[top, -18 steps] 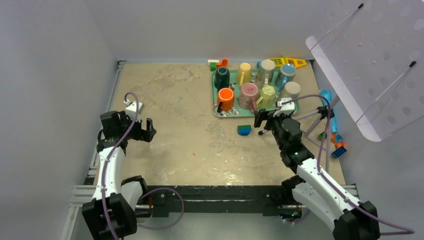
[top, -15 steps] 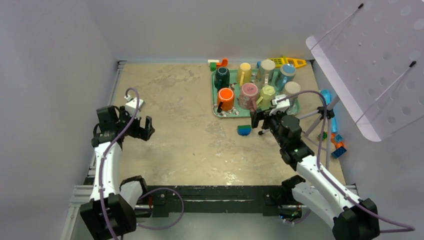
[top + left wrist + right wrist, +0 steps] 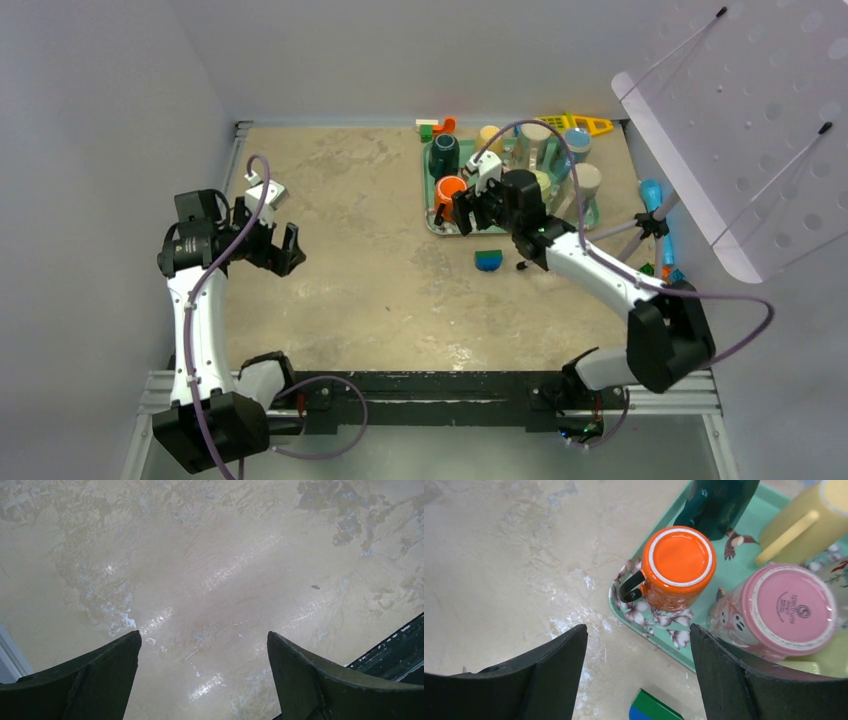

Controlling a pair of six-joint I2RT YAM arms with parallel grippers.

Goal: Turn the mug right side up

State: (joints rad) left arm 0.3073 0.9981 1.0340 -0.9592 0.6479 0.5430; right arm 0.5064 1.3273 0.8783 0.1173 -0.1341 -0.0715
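Only wrist view shows orange mug base-up — right tool, left tool both released.

- The orange mug stands base-up at the near-left corner of the tray; above it nothing blocks the right hand, whose fingers are spread wider than the mug.
- Left of the mug the surface is bare, though its black handle juts that way over the tray's rim.
- The pink mug crowds its right side; whether they touch cannot be told.
- The dark teal mug stands close on the far side.
- A blue-and-green block lies near of the tray.
- The left hand hangs over bare surface.
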